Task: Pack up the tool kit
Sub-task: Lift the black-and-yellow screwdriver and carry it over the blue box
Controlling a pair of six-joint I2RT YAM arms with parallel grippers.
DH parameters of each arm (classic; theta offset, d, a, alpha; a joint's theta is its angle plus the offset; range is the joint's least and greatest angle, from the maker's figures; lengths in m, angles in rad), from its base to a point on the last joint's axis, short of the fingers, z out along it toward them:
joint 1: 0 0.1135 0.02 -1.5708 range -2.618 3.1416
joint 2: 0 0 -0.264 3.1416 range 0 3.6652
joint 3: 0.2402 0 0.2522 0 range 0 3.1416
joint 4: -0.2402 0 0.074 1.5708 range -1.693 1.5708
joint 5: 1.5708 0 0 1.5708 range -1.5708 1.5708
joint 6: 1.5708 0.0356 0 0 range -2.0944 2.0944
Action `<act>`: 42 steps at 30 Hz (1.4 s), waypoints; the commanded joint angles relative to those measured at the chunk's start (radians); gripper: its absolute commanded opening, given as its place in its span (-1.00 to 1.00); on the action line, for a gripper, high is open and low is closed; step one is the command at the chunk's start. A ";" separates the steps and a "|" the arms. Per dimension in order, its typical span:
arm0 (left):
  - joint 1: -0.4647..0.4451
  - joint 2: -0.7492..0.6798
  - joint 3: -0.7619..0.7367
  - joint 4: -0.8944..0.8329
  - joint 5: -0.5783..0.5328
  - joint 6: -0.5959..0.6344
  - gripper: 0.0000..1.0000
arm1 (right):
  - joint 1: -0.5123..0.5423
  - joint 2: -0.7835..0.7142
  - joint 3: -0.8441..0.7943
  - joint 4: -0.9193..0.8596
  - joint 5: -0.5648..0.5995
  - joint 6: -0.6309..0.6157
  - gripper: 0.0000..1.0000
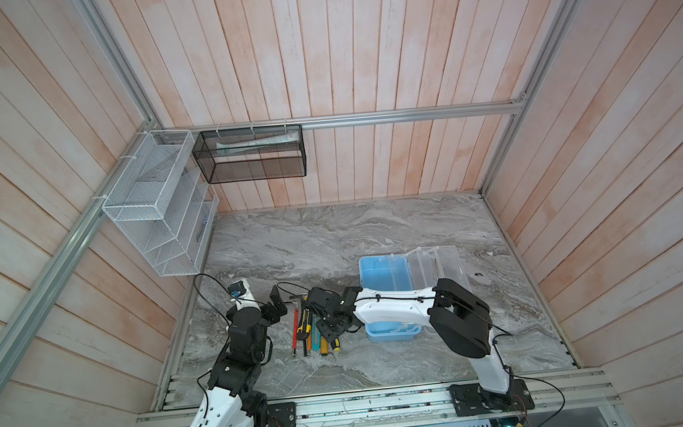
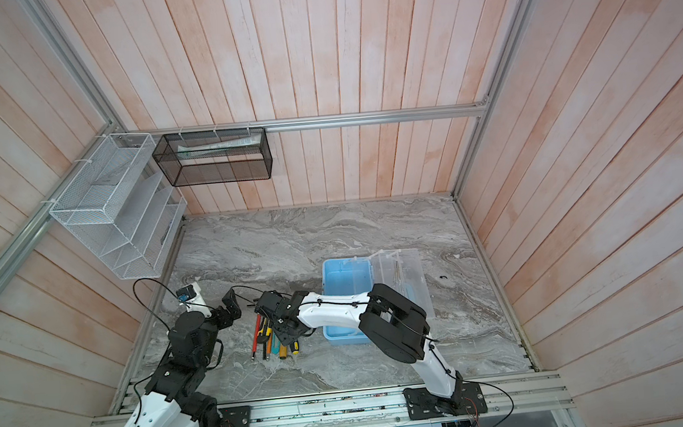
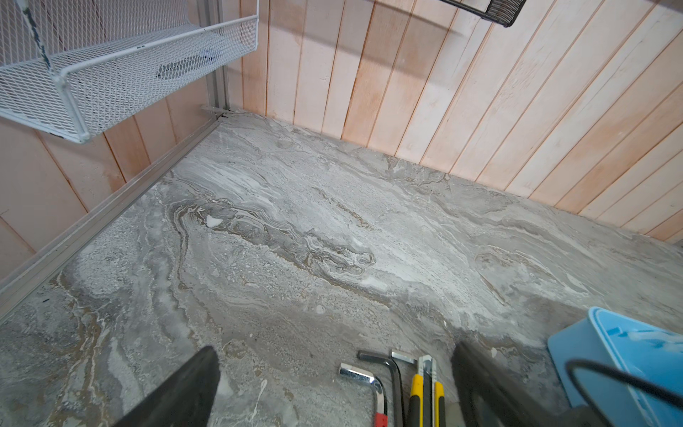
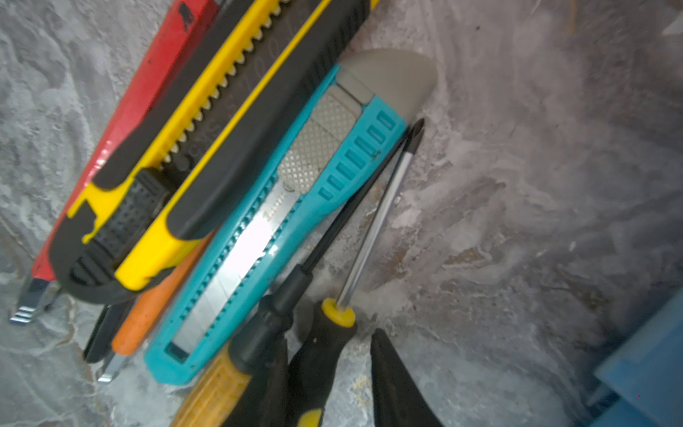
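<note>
Beside the open blue box (image 1: pixel 380 274), your tools (image 1: pixel 308 334) lie unpacked on the worktop (image 1: pixel 333 240), packing seemingly barely begun; right gripper (image 4: pixel 325 344) straddles a black screwdriver (image 4: pixel 377 218), jaws partly open; left gripper (image 3: pixel 334 349) hangs wide open, empty.

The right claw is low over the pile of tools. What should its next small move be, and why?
Probably close the right claw on the black-and-yellow screwdriver. In the right wrist view its handle lies between the fingers, with a thin strip of table showing beside one, so it seems not gripped yet. The blue box stands open nearby.
</note>
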 commanded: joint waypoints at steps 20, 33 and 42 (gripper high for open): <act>0.005 -0.005 -0.010 -0.004 -0.004 0.002 0.99 | -0.022 -0.053 -0.012 -0.101 0.043 0.073 -1.00; 0.005 0.057 0.008 0.009 0.000 0.006 0.99 | -0.099 -0.215 -0.047 -0.099 0.072 0.062 -1.00; 0.005 0.094 0.020 0.011 -0.006 0.002 0.99 | -0.228 -0.415 -0.112 -0.155 0.115 0.003 -1.00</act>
